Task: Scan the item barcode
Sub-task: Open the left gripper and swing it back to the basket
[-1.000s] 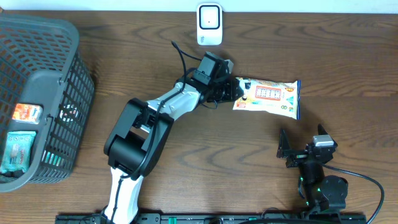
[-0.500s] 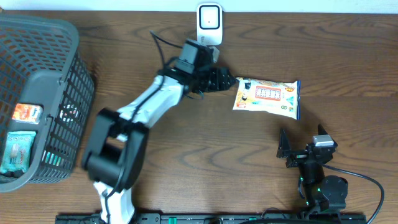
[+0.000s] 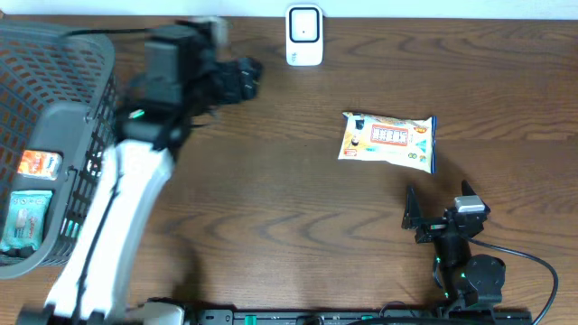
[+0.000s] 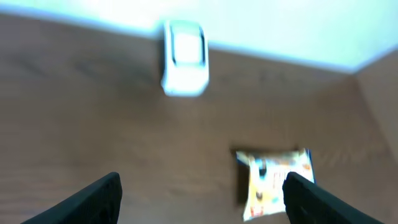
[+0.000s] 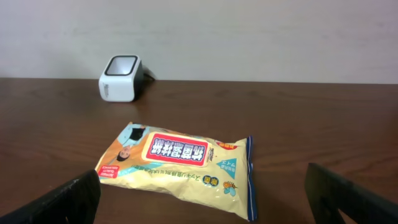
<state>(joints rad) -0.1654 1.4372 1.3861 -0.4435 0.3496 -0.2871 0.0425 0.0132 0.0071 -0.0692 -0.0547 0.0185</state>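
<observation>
Two grippers are seen over a wooden table [image 3: 271, 199]. A grey basket [image 3: 54, 54] is set far left of the white scanner [image 3: 304, 34]. The left gripper [image 3: 244, 77], jaws apart and empty, is held just left of the scanner. The right gripper [image 3: 440, 206], likewise apart, is held well in front. The yellow packet [image 3: 388, 142] is laid flat, front-right of the scanner.

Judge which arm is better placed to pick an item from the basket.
Left, probably. The left arm extends alongside the basket, jaws open and empty; the right arm sits far off, by the packet.
</observation>
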